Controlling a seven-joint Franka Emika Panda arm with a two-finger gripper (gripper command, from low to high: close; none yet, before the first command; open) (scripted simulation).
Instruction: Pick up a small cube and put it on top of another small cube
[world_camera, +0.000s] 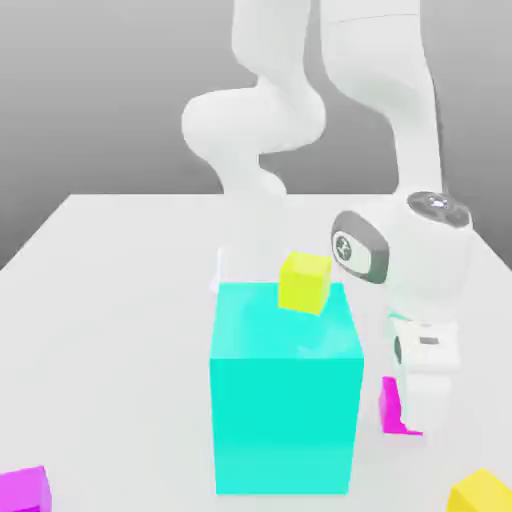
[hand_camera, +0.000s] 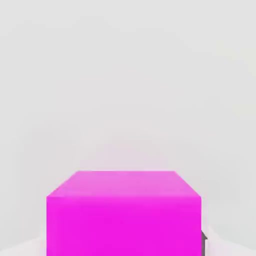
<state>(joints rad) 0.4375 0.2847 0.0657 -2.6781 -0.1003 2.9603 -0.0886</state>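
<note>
We take the big cyan cube (world_camera: 286, 388) as our landmark. Our gripper (world_camera: 420, 415) is down at table level just off the cyan cube's side, toward the exterior view's right, and a small magenta cube (world_camera: 392, 408) sits there against the white table (world_camera: 110, 300), partly hidden behind the hand. In the hand view that same magenta cube (hand_camera: 124, 212) lies close under the camera, squarely between where the fingers reach. The fingers are closed in on this cube; we judge the grasp made, though the contact faces themselves are hidden.

The second magenta cube (world_camera: 24, 489) rests well apart from the cyan cube, off its near corner toward the exterior view's left. That is where the held cube should end up. A small yellow cube (world_camera: 304, 281) sits on top of the cyan cube, and another yellow cube (world_camera: 482, 492) lies nearer the camera than the gripper, toward the exterior view's right; neither is ours to touch.

To do this step well, we should lift straight up before travelling, so the cube does not scrape the table or twist in the grip. We need enough height to pass the cyan cube, or a path in front of it. Over the target we should square the edges, lower gently, and release only on contact.
</note>
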